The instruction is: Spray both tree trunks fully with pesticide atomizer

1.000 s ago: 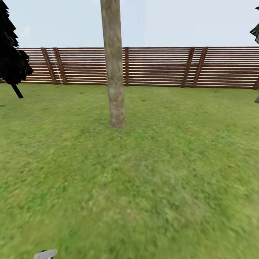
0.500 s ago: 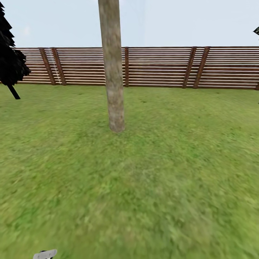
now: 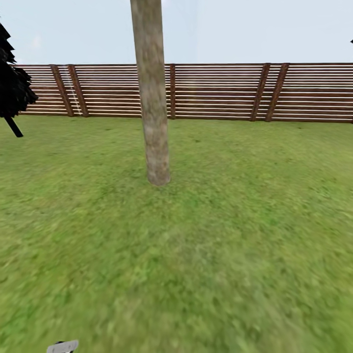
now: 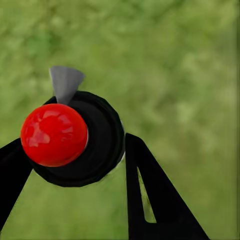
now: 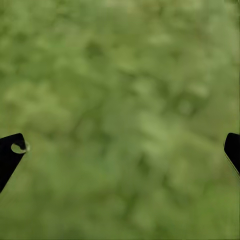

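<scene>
Over blurred lawn (image 5: pixel 120 100), left claw (image 4: pixel 75 160) clamped on atomizer (image 4: pixel 80 145); right claw (image 5: pixel 120 150) apparently spread wide.

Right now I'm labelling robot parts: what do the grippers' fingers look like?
Left fingers are flat, black, tapering wedges; one has a narrow slot cut through it. The right fingers' black tips show at the frame edges, one bearing a small pale spot. No cables or markings are visible.
</scene>
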{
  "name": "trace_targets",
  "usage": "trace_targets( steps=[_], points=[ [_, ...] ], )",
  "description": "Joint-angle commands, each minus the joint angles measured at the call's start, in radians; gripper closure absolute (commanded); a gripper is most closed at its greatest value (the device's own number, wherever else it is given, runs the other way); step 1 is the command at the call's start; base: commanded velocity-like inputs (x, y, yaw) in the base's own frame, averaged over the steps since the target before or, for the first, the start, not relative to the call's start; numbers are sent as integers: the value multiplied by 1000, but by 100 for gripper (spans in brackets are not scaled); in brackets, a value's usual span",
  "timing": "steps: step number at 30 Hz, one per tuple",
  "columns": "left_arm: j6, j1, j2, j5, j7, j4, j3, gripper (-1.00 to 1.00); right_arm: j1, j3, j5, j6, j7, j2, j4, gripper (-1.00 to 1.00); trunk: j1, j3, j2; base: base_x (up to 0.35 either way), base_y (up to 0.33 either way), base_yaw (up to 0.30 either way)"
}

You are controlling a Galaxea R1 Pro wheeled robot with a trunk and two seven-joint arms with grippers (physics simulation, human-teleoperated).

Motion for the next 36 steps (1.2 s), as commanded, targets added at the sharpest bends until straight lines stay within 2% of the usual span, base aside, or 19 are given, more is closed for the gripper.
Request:
trace_targets(
  steps=[1,36],
  points=[
    [-2,0,1,8,-8,1,3,100,0,-8,3,-3,6,0,0,-100,0,-1,0,340,0,0],
    [-4,8,1,10,-3,-4,4,100,0,-8,3,-3,6,0,0,-100,0,-1,0,318,0,0]
  ],
)
